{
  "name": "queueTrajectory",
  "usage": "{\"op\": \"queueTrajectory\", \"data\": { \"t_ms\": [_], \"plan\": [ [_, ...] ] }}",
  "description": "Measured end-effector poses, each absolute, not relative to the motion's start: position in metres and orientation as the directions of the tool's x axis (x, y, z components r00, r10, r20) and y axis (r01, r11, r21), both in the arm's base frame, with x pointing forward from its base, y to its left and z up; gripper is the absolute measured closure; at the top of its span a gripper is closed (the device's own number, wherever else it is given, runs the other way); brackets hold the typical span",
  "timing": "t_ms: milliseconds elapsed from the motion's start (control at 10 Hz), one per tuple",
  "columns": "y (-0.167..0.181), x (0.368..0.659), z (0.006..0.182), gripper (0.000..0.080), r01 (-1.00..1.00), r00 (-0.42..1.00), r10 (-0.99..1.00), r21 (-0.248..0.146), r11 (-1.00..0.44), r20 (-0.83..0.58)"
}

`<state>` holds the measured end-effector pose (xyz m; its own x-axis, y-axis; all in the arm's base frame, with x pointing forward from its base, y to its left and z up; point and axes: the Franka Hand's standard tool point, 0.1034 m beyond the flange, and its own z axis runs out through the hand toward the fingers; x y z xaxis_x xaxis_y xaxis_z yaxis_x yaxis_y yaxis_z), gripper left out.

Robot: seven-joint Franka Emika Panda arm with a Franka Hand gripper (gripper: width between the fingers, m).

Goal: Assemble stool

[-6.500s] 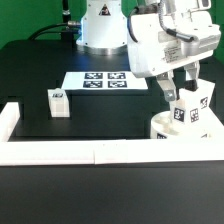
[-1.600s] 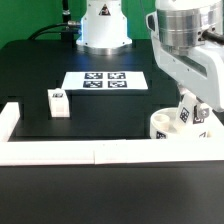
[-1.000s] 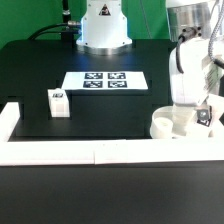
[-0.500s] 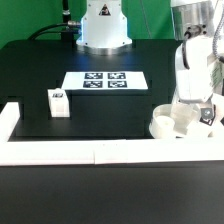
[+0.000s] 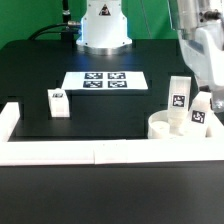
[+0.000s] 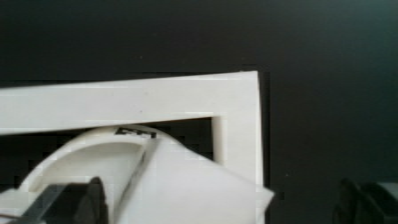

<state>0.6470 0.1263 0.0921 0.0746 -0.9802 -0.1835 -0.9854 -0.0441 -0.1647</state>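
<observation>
Seat lies on the table at the exterior view's right, close against the front rail. The wrist view shows it tucked into the rail's corner. Two legs stand upright on it, tags facing the exterior camera. The first leg is toward the seat's middle and the second leg is just beside it, to the exterior view's right. The third leg lies alone on the table at the exterior view's left, well apart from the seat and near the marker board. The arm hangs above the seat. On the gripper, the fingers are spread wide with dark gap showing inside one of them, so it is released and grasps nothing.
</observation>
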Motion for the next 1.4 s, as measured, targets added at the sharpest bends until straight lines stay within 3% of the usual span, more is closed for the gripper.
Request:
{"op": "queueTrajectory", "data": {
  "t_ms": [400, 600, 800, 1200, 1400],
  "plan": [
    [0.127, 0.647, 0.093, 0.015, -0.917, 0.369, -0.924, -0.198, -0.345, -0.097],
    [0.129, 0.648, 0.096, 0.015, -0.715, 0.684, -0.729, -0.187, -0.673, 0.011],
    [0.138, 0.645, 0.097, 0.015, -0.484, 0.869, -0.493, -0.126, -0.866, 0.051],
    [0.135, 0.647, 0.098, 0.015, -0.258, 0.96, -0.266, -0.091, -0.962, 0.089],
    [0.127, 0.645, 0.098, 0.015, 0.07, 0.995, 0.067, -0.03, -0.997, 0.079]
  ]
}}
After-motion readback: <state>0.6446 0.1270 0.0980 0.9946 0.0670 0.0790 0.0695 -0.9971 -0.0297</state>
